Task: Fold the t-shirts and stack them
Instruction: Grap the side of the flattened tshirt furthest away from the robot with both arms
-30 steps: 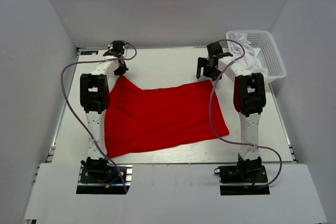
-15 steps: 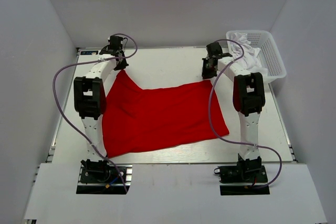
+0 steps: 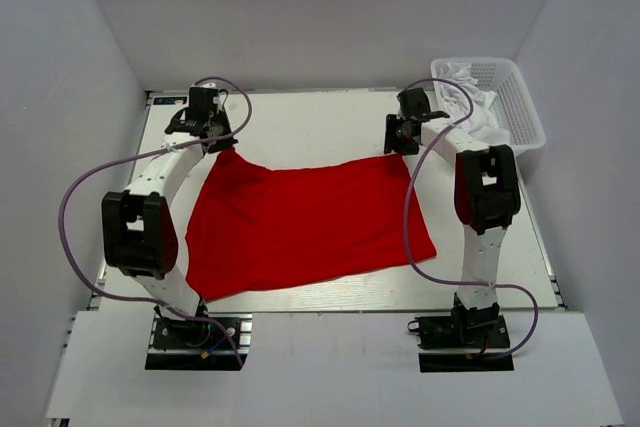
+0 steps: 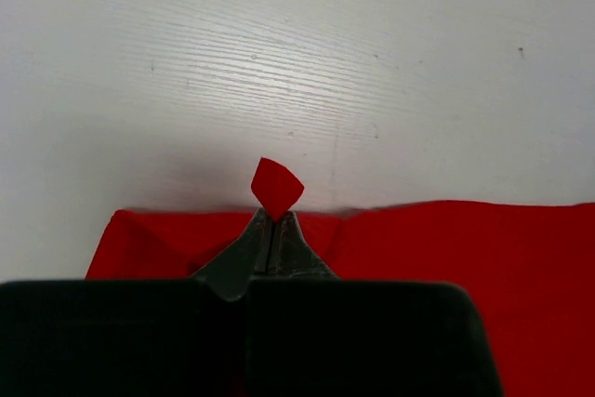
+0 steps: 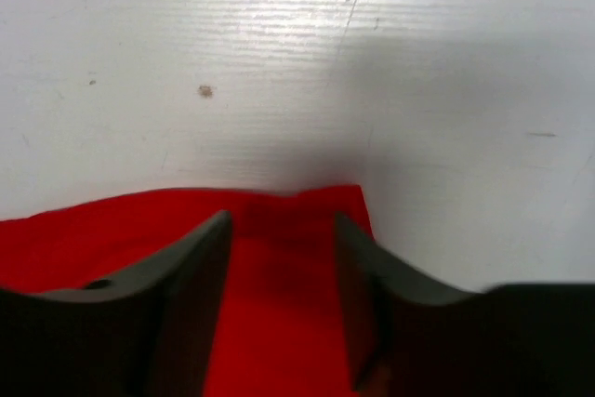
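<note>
In front of me lies a white table [image 3: 300, 122], and its surface has fine streaks like a grain. At its far right corner stands a white plastic lattice basket [image 3: 524, 109]. Pale walls [image 3: 90, 67] close the place on the left, on the right and on the far side. A white panel [image 3: 330, 367] covers the near edge. My right wrist view shows a small brown spot [image 5: 205, 91] on the table, and my left one a dark speck [image 4: 521, 51].
</note>
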